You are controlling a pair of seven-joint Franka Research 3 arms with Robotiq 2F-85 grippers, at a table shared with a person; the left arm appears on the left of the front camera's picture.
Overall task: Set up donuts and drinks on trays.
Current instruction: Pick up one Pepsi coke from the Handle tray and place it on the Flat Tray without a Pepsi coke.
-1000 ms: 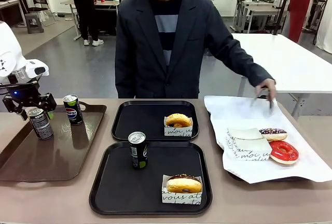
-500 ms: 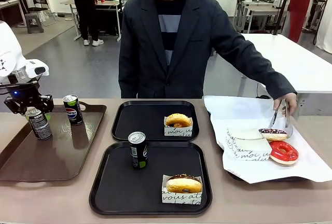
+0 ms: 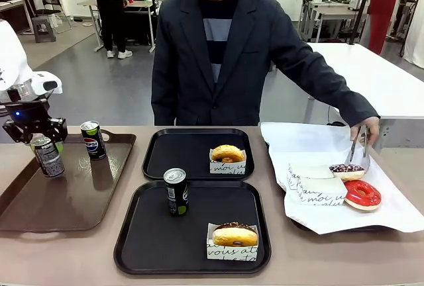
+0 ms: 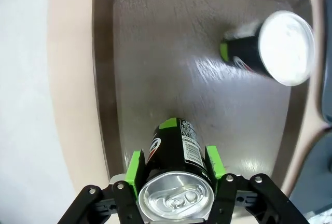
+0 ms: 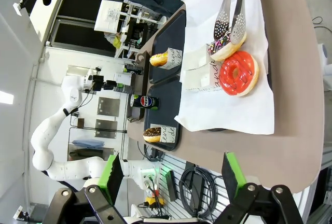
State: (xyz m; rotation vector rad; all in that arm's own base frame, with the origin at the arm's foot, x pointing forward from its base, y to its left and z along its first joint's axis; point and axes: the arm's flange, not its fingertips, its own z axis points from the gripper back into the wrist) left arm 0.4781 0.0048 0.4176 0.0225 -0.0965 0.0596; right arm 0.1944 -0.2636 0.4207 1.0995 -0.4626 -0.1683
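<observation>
- Currently, the left gripper [image 4: 175, 166] is clenched on a soda can [image 4: 174, 154] within the brown tray [image 4: 155, 53]; a second can [image 4: 275, 50] stands at its 1 o'clock.
- Right gripper [image 5: 173, 175]: jaws released, wide apart.
- Near black tray [image 3: 132, 233]: can [image 3: 176, 191] at 10 o'clock, sleeved donut [image 3: 234, 236] at 5 o'clock.

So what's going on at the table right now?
The left gripper is shut on a soda can over the brown tray, beside a Pepsi can. The person's hand holds tongs at a chocolate-sprinkled donut on the white paper. The near black tray holds a can and a sleeved donut; the far tray only a donut. The right gripper hangs open.
</observation>
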